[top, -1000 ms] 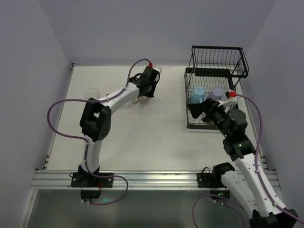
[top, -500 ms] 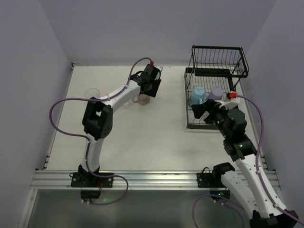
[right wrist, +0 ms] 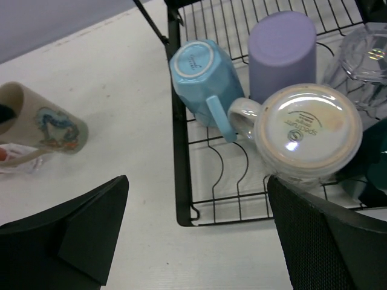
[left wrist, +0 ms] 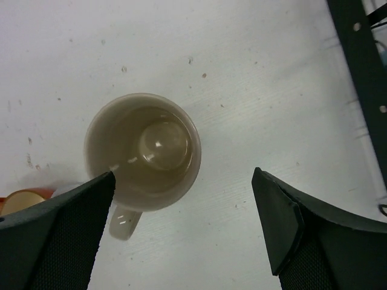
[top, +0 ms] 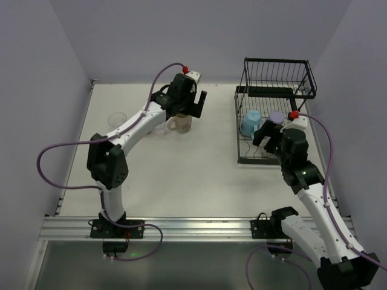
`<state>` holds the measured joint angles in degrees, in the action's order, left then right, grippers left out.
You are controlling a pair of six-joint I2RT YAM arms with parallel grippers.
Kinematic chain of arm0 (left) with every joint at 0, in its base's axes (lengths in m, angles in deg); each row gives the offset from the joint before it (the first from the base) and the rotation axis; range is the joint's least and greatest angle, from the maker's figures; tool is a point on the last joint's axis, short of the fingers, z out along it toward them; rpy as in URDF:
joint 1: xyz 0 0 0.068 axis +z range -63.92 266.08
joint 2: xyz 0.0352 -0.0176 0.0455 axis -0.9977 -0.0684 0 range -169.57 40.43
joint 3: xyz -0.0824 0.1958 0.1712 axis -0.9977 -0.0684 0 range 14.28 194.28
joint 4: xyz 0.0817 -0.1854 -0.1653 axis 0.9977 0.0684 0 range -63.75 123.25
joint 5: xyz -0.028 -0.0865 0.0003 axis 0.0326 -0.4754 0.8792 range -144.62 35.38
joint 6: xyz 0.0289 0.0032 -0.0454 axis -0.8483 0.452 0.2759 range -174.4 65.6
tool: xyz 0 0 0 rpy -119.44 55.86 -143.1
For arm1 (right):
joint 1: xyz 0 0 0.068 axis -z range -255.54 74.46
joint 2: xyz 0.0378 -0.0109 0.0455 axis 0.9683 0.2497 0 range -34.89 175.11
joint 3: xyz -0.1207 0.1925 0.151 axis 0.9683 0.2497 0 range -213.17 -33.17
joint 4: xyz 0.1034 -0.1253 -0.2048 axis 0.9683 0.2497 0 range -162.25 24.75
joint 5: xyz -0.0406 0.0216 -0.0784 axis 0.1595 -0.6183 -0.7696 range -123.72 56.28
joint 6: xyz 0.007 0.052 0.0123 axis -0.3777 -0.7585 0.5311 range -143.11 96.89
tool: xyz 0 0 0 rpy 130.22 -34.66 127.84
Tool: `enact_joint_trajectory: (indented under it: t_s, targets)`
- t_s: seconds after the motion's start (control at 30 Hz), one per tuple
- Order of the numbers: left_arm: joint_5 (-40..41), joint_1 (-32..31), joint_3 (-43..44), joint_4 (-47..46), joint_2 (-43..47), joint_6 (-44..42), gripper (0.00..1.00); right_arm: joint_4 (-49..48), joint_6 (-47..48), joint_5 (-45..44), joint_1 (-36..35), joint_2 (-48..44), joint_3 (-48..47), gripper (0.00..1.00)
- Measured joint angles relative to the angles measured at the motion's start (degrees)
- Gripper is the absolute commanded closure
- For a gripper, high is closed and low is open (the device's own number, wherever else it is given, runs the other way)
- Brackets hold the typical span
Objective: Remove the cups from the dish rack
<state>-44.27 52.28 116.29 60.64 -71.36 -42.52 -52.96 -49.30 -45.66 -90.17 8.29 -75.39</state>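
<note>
The black wire dish rack point(top: 243, 142) stands at the right rear. In its lower tray lie a light blue cup point(right wrist: 202, 75), a lavender cup point(right wrist: 282, 51), an upside-down white mug point(right wrist: 308, 130) and a clear glass point(right wrist: 363, 57). My right gripper point(right wrist: 198, 181) hovers open over the rack's near left corner point(right wrist: 181, 214), its right finger beside the white mug. A beige mug point(left wrist: 143, 151) stands upright on the table. My left gripper point(left wrist: 184, 175) hangs open just above it, holding nothing. In the top view the left gripper point(top: 186, 112) is over the beige mug point(top: 180, 124).
Two clear glasses point(top: 117, 119) point(top: 160, 130) stand on the table left of the beige mug. An orange cup point(left wrist: 21, 200) shows at the lower left of the left wrist view. The rack's raised upper basket point(top: 278, 75) is at the back. Walls close in on three sides.
My left gripper has opened, let go of the beige mug on the table and lifted slightly. The right gripper has edged closer to the cups in the rack.
</note>
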Motion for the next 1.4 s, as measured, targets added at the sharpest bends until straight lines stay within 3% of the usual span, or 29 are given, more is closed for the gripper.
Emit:
enact_joint_trajectory:
  t_s: [0.17, 0.43, 0.63, 0.93, 1.4]
  targets:
    - [-2.6, -1.0, -6.5, -4.6, 13.8, 1.2, 0.00, 1.9, 3.1, -4.0, 2.0, 3.9, -2.5, 0.01]
    - [-14.8, -5.3, -26.3, -15.3, 43.0, 4.0, 0.00, 5.4, 9.3, -5.4, 7.0, 11.8, -6.7, 0.01]
    - [-17.7, -5.2, -39.0, -17.1, 56.7, 4.0, 0.00, 8.2, 14.2, -4.5, 9.6, 16.8, -9.3, 0.01]
    - [-18.1, -5.6, -49.7, -18.2, 63.9, 3.6, 0.00, 11.3, 22.1, 1.9, 13.1, 22.9, -13.8, 0.01]
    - [-10.9, -18.3, -51.7, -18.3, 64.7, 0.4, 0.00, 14.7, 28.8, 14.7, 18.3, 30.1, -18.9, 0.01]
